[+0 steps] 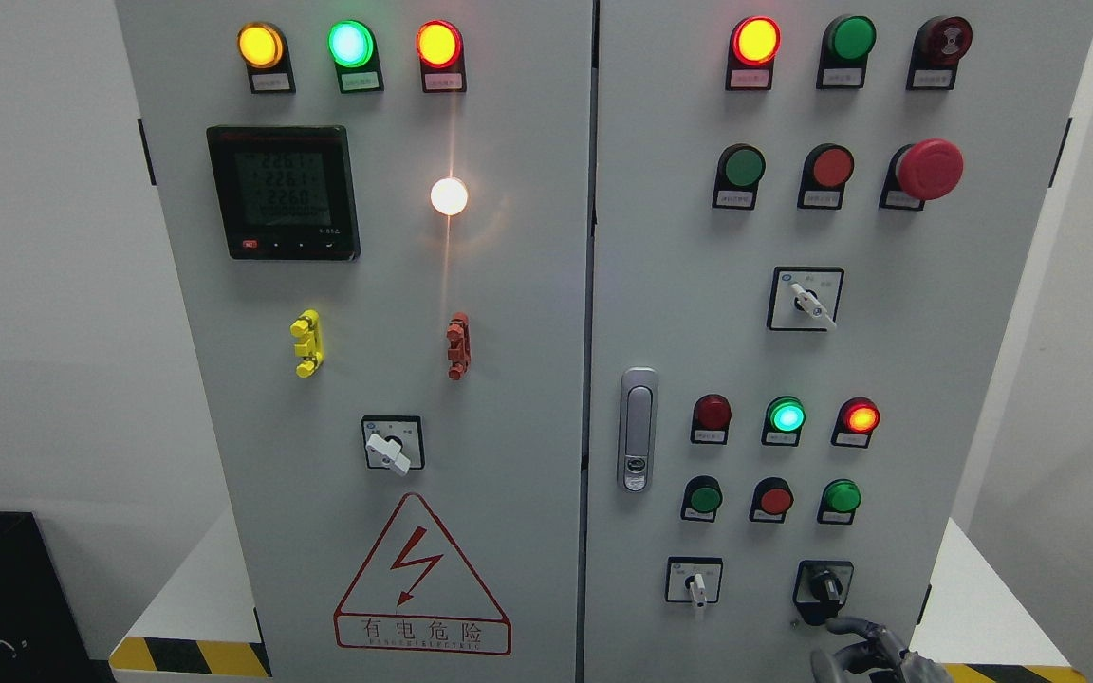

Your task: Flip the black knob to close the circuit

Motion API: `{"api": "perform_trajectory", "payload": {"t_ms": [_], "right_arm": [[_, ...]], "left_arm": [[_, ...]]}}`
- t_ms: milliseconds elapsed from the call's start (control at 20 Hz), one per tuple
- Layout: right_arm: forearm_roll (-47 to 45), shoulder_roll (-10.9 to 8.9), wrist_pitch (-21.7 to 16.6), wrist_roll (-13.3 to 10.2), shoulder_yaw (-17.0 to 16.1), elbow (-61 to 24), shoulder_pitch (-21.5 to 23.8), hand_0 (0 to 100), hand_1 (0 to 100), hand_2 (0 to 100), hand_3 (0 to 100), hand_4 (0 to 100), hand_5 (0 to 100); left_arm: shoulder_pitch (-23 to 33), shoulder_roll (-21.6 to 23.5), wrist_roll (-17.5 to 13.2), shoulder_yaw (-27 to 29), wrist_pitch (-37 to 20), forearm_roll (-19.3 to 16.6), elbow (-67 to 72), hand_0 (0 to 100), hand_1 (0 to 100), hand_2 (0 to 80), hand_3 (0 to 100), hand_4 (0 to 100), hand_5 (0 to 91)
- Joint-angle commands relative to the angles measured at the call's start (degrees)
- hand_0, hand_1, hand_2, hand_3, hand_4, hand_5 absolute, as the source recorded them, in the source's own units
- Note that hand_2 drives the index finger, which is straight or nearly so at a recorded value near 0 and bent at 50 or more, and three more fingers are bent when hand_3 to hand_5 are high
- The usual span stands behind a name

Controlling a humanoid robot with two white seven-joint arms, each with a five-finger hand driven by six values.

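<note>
Right robot hand (pixel 864 650) below one black knob (pixel 826 585)

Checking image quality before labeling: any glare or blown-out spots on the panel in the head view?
Head view: white lamp is blown out, throwing a vertical streak up to the red-orange lamp; meter display dim but sharp; black knob and right hand at the bottom edge in focus, lightly shadowed.

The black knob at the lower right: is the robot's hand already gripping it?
No. The right hand sits just below the black knob, fingers curled near its plate but not closed around it.
</note>
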Motion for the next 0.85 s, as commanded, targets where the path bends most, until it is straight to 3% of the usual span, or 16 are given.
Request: {"api": "perform_trajectory", "payload": {"t_ms": [0,150,350,500,650,800], "right_arm": [[-17.67,-0.35,-3.27,-1.50,0.51,-2.11,6.46,0,6,19,39,36,27],[-23.83,-0.70,-5.38,-1.41,0.78,-2.11,9.19,0,5,14,33,28,16],[-31.13,-0.88,-6.62,0.07,0.95,-2.11,10.60,0,3,2,17,13,0],[-32.90,-0.97,-6.79,6.22,0.69,-2.11,11.74,0,4,0,9,5,0],[-35.01,-0.97,-6.97,6.76,0.78,-2.11,11.83,0,5,0,0,0,0],[-35.45,-0.97,-6.97,6.76,0.69,-2.02,11.83,0,4,0,0,0,0]], "left_arm": [[0.00,0.00,0.04,0.00,0.00,0.00,0.00,12,56,0.0,0,0,0.0],[0.00,0.00,0.04,0.00,0.00,0.00,0.00,12,56,0.0,0,0,0.0],[0.00,0.00,0.04,0.00,0.00,0.00,0.00,12,56,0.0,0,0,0.0],[0.00,0.00,0.04,0.00,0.00,0.00,0.00,12,56,0.0,0,0,0.0],[0.00,0.00,0.04,0.00,0.00,0.00,0.00,12,56,0.0,0,0,0.0],[0.00,0.00,0.04,0.00,0.00,0.00,0.00,12,56,0.0,0,0,0.0]]}}
